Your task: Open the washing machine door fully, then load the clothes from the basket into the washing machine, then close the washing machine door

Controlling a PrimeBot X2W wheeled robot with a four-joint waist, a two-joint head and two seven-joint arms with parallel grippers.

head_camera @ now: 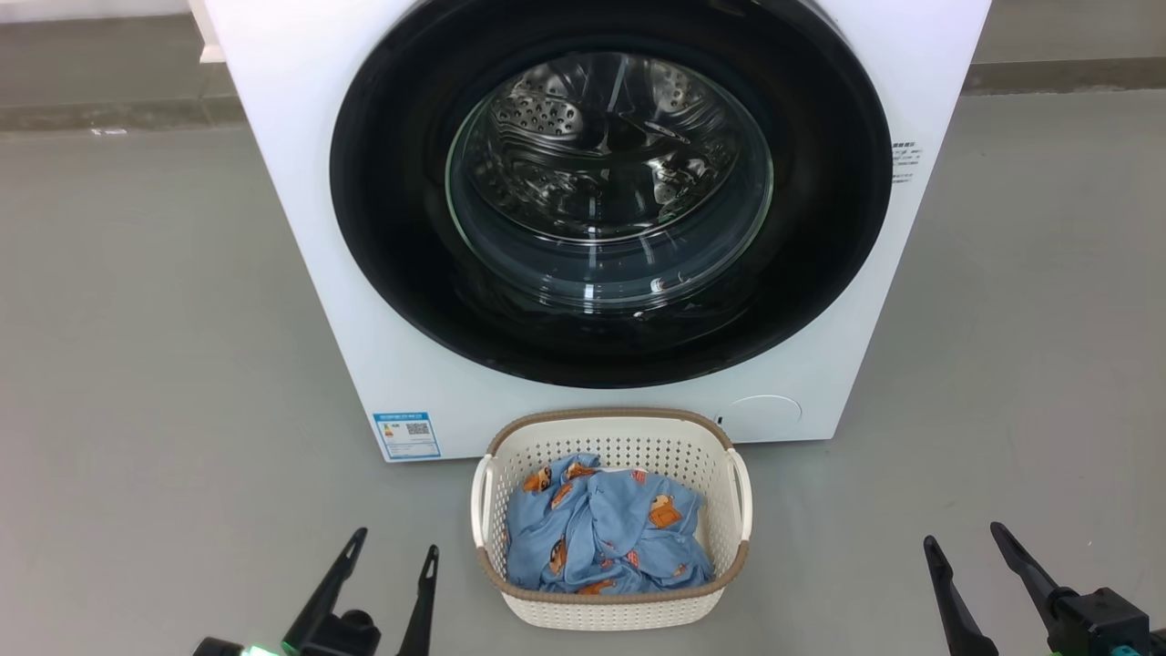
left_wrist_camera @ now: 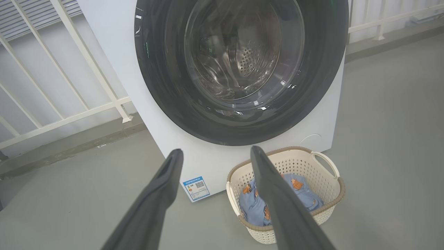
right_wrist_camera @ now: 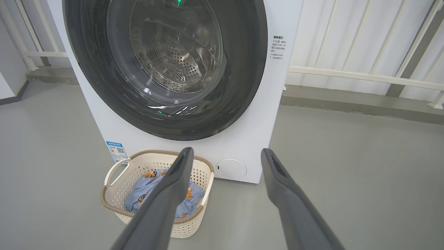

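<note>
A basket [head_camera: 619,446] of clothes [head_camera: 606,533] stands before the washer [head_camera: 301,182], its door [head_camera: 392,228] shut — left gripper [head_camera: 395,541], right gripper [head_camera: 964,536] wide, empty — railing [left_wrist_camera: 86,59] behind.

Soft, even light keeps my views bright; the basket [head_camera: 610,415] throws only a faint shadow on the grey floor [head_camera: 137,364]; white glints streak the washing machine door [head_camera: 608,182] glass; near the lens, the fingers [left_wrist_camera: 152,201] of my left gripper [left_wrist_camera: 216,150] look soft-edged.
</note>
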